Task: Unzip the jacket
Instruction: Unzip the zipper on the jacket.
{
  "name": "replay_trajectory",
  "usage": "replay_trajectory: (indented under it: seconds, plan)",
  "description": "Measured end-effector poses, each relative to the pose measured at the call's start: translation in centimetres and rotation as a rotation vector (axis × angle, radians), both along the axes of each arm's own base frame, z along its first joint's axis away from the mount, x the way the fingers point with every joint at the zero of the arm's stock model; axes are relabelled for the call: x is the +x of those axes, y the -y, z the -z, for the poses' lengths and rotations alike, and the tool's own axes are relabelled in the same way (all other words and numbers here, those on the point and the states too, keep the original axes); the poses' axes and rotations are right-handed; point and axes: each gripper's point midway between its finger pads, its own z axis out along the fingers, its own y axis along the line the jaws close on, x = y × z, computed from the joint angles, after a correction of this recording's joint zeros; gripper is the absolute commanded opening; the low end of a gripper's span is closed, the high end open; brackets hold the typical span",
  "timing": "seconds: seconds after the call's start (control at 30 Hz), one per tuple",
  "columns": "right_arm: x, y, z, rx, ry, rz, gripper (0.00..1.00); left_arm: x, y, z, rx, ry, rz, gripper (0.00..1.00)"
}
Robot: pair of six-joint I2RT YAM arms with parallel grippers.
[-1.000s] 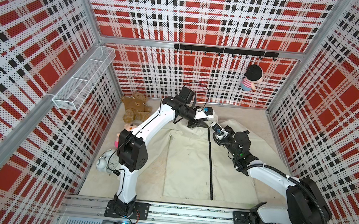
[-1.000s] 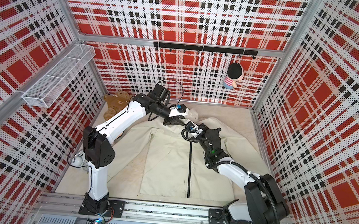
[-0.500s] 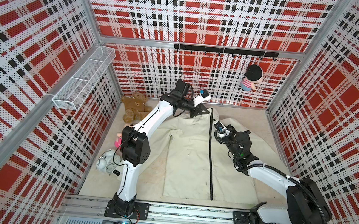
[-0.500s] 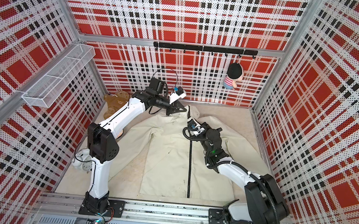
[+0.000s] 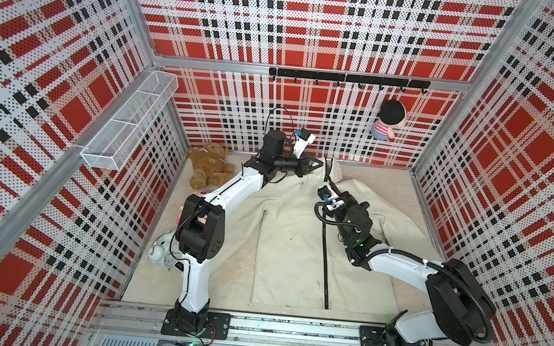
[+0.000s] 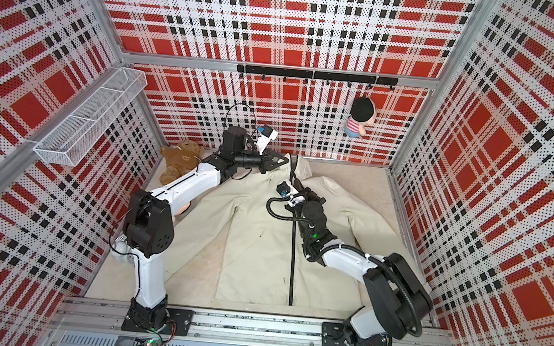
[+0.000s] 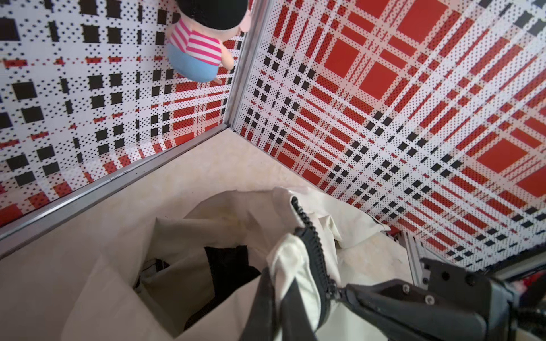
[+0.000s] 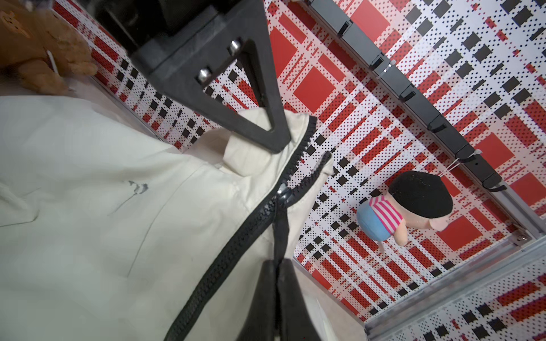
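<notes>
left gripper [image 5: 316, 164] jaws clenched on the jacket [image 5: 292, 237] collar, right gripper [image 8: 277, 267] jaws pinching the zipper pull [image 8: 280, 233]; teddy bear [image 5: 209, 165] beside the left arm [image 5: 233, 185], doll [image 5: 387, 121] hanging behind.

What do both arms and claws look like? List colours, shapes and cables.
Both arms have white links and bulky black joint housings: left arm, right arm. The left claw has flat black triangular fingers with silver screws; the right claw is black too. A ribbed black hose follows the right arm; a thin black cable arches above the left wrist's white camera block.
</notes>
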Motion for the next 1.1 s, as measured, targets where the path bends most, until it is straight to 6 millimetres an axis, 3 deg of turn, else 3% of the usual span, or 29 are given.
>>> replay_trajectory:
  seconds: [0.13, 0.33, 0.47, 0.57, 0.73, 0.9, 1.1]
  plan:
    - [0.9, -1.1, 0.9, -0.081, 0.049, 0.108, 0.00, 0.9, -0.6, -0.2, -0.024, -0.046, -0.052, 0.00]
    - [0.9, -1.6, 4.7, -0.231, 0.056, 0.206, 0.00, 2.8, -2.1, -0.5, -0.049, -0.102, -0.164, 0.00]
    - [0.0, -2.1, 9.0, -0.358, -0.029, 0.187, 0.00, 5.9, -5.7, -3.8, -0.104, -0.027, -0.295, 0.00]
    - [-0.4, -2.6, 10.6, -0.399, -0.077, 0.158, 0.00, 7.4, -7.6, -5.9, -0.135, 0.026, -0.362, 0.00]
    - [-1.0, -3.7, 13.6, -0.421, -0.191, 0.092, 0.00, 8.5, -9.1, -6.7, -0.144, 0.059, -0.438, 0.00]
    - [-3.1, -4.7, 16.9, -0.407, -0.357, 0.010, 0.00, 9.3, -9.7, -6.8, -0.127, 0.075, -0.500, 0.00]
    - [-7.6, -6.4, 20.0, -0.388, -0.528, -0.065, 0.00, 10.3, -10.7, -6.9, -0.117, 0.095, -0.571, 0.00]
